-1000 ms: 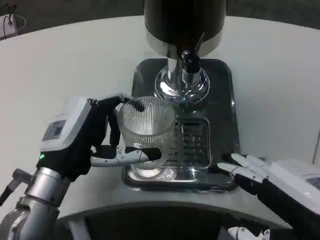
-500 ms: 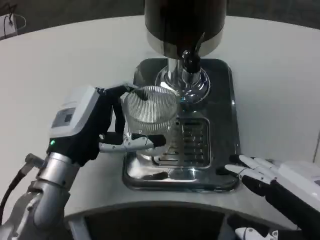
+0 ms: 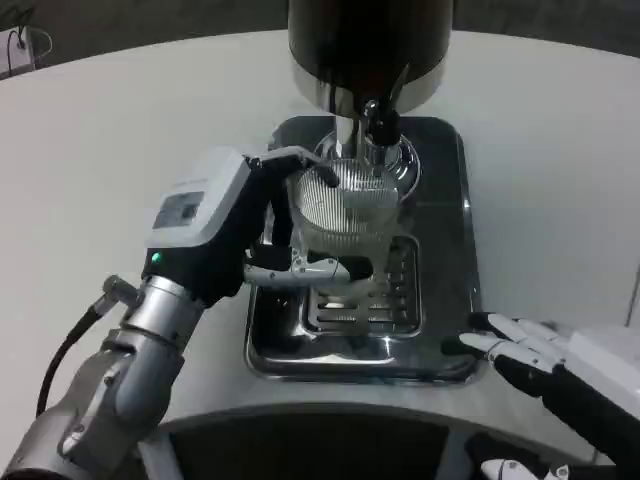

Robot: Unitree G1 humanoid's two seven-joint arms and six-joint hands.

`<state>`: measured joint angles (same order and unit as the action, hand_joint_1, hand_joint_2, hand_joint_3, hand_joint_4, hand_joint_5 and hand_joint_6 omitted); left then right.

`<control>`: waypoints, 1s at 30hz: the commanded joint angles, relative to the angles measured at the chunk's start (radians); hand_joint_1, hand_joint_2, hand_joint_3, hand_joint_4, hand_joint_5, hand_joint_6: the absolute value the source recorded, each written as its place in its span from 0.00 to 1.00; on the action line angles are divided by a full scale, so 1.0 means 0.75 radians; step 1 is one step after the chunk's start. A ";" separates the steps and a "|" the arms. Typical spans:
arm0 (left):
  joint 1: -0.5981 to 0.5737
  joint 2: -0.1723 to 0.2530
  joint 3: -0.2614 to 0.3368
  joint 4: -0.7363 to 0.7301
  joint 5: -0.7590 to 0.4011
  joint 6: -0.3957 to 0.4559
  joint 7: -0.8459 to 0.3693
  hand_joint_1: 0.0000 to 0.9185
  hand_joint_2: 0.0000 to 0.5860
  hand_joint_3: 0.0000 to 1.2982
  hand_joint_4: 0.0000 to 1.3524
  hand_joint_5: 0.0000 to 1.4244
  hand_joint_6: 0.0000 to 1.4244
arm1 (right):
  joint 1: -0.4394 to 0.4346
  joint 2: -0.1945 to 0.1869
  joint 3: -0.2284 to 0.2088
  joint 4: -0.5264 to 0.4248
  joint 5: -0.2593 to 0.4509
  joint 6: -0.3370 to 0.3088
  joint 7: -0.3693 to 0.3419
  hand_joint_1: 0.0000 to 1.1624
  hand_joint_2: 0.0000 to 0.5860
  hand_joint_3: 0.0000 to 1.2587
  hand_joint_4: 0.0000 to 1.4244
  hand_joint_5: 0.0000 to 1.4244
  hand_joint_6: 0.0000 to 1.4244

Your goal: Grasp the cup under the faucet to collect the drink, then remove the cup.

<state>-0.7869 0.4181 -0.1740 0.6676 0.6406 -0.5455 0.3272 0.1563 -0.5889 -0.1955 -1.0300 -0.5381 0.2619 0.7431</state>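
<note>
A clear ribbed cup (image 3: 348,205) is held by my left hand (image 3: 232,232), whose fingers wrap around its left and front sides. The cup hangs above the slotted drip grate (image 3: 372,292), with its rim just under the black faucet (image 3: 379,121) of the dark drink dispenser (image 3: 368,45). I see no liquid flowing. My right hand (image 3: 528,347) hovers with fingers spread at the lower right, beside the tray's front right corner, holding nothing.
The dispenser stands on a shiny metal tray (image 3: 455,210) in the middle of the white round table (image 3: 120,130). A chrome base (image 3: 400,165) sits behind the cup. A small object with cables (image 3: 20,45) lies at the far left edge.
My left hand has carried the cup up and to the right, from the tray's front left to directly beneath the faucet. The right hand has drifted slightly lower and rightward.
</note>
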 commanded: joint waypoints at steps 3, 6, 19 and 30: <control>-0.043 -0.004 -0.037 0.023 0.007 0.010 0.015 0.55 0.00 0.76 0.81 0.94 1.00 | 0.029 -0.007 -0.045 -0.023 0.032 -0.034 -0.015 0.31 0.87 0.11 0.00 0.02 0.01; -0.035 0.005 -0.043 0.007 0.005 0.020 0.009 0.53 0.00 0.72 0.77 0.91 1.00 | 0.038 -0.005 -0.052 -0.023 0.039 -0.037 -0.019 0.31 0.87 0.11 0.00 0.02 0.01; -0.017 0.060 -0.032 -0.025 -0.055 0.042 -0.113 0.06 0.00 0.45 0.45 0.73 1.00 | 0.062 0.001 -0.066 -0.023 0.075 -0.057 -0.046 0.31 0.87 0.12 0.01 0.03 0.03; 0.019 0.085 -0.003 -0.094 -0.120 0.062 -0.171 0.00 0.00 0.21 0.20 0.49 0.87 | 0.055 -0.002 -0.052 -0.023 0.086 -0.047 -0.045 0.31 0.87 0.12 0.02 0.04 0.04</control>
<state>-0.7940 0.4650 -0.1951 0.6156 0.5833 -0.5035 0.2205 0.1940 -0.5892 -0.2341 -1.0303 -0.4816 0.2303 0.7166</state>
